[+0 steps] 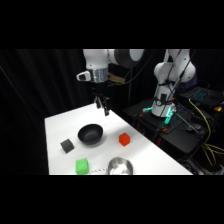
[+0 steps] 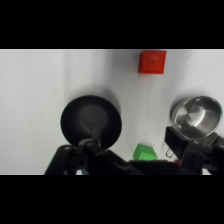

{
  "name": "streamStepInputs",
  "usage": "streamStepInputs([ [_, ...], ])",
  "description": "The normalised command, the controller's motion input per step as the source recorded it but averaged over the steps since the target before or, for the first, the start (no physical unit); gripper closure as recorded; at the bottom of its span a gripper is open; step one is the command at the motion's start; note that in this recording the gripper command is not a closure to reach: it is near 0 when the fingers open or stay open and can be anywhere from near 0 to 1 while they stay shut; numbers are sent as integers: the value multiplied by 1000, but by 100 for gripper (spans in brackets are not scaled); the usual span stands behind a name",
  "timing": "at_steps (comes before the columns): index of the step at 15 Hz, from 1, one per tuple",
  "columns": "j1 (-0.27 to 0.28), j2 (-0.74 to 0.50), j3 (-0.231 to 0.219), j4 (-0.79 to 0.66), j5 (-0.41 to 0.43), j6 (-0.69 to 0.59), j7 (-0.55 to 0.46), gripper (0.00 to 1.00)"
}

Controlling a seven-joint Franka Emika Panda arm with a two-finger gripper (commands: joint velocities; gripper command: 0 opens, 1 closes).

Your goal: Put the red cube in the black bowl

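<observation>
The red cube [image 1: 124, 139] sits by itself on the white table [image 1: 60, 125], a little way to the side of the black bowl [image 1: 90, 133]. Nothing is touching it. The bowl sits near the middle of the table and looks empty, so the cube has not gone in yet.

The gripper [image 1: 103, 107] hangs high in the air above the far edge of the table, just behind the bowl. It holds nothing. It is spread wide. I think it is up high so its camera can look down on everything at once.

From the wrist view I can see the black bowl [image 2: 91, 121] right below, the red cube [image 2: 152, 62] off toward the top, a green cube [image 2: 145, 152] and a shiny silver bowl [image 2: 196, 114].

There are 3 cubes and 2 bowls in all. The dark grey cube [image 1: 67, 146] sits on the other side of the black bowl, well away from the red one. The green cube [image 1: 82, 166] and silver bowl [image 1: 120, 166] sit at the near edge.

I think the arm must next move over to the red cube and come down on it. The cube has clear space around it, so that should be easy.
</observation>
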Motion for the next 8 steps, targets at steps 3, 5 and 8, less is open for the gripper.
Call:
streamStepInputs([
  [3, -19, -16, 40, -35, -6, 34, 23, 0],
  [5, 4, -35, 61, -154, 70, 151, 64, 0],
  [8, 18, -48, 66, -252, 168, 266, 76, 0],
])
